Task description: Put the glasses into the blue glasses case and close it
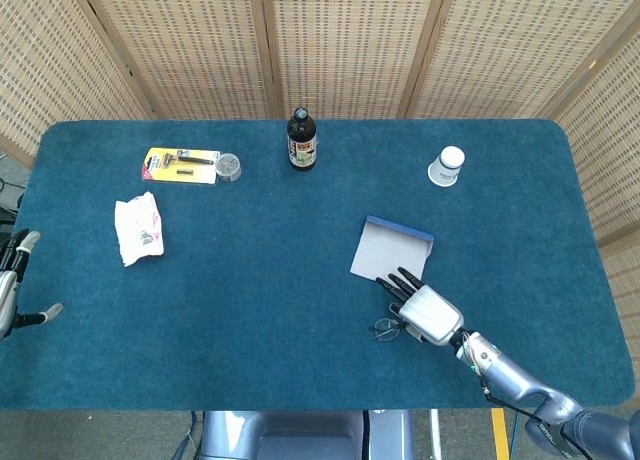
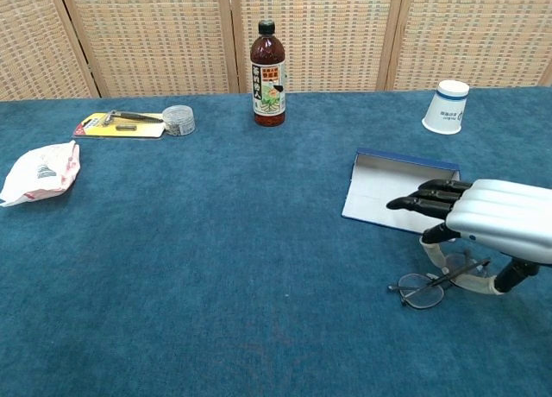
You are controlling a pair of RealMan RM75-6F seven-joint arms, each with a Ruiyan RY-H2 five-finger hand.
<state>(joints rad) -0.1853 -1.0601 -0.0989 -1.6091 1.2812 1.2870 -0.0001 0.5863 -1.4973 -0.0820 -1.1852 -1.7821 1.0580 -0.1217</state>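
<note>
Closest to you, your right hand [image 2: 496, 220] hangs low over the glasses [image 2: 429, 285], which lie flat on the blue table [image 2: 216, 267] near its front edge, at about 4 o'clock from the table's middle. The dark fingers [image 2: 423, 203] are held straight and side by side, pointing toward 10 o'clock, and the thumb reaches down beside the frame; it and the forefinger are closing on the glasses. In the head view the hand [image 1: 428, 310] covers one lens and the other lens [image 1: 386, 330] peeks out at its 8 o'clock side. Just past the fingertips, toward 11 o'clock, sits the blue glasses case [image 2: 397, 194], lying open with its pale inside facing up. Your left hand [image 1: 12, 280] waits well apart at the table's far left edge, at 9 o'clock, fingers spread and holding nothing. Farther back on the left is a crumpled white packet [image 2: 39, 173]. Behind it lie a yellow card with a razor [image 2: 121, 123] and a small round tin [image 2: 178, 119]. At the back stand a dark bottle [image 2: 267, 65] at 12 o'clock and an upside-down paper cup [image 2: 446, 106] at 2 o'clock.
</note>
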